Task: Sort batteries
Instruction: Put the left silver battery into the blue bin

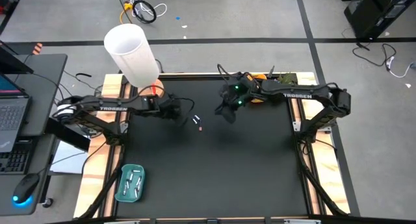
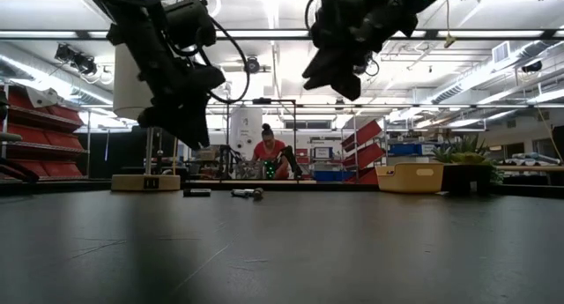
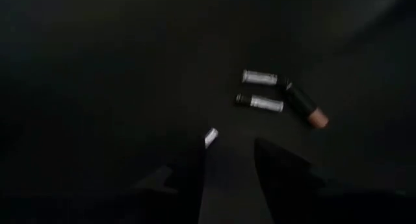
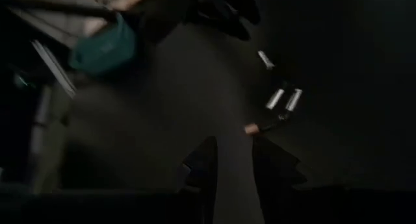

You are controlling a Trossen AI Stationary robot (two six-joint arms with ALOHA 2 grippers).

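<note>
Both claws hover over the black counter. Left claw slightly spread above small silver and dark cylindrical batteries. Right claw spread too, holding nothing.

Both arms stretched in toward the far middle of the table, tips facing each other, well apart. Left gripper hanging off the surface, fingers parted with a clear gap. Right gripper raised too, angled down, fingers also apart.
</note>
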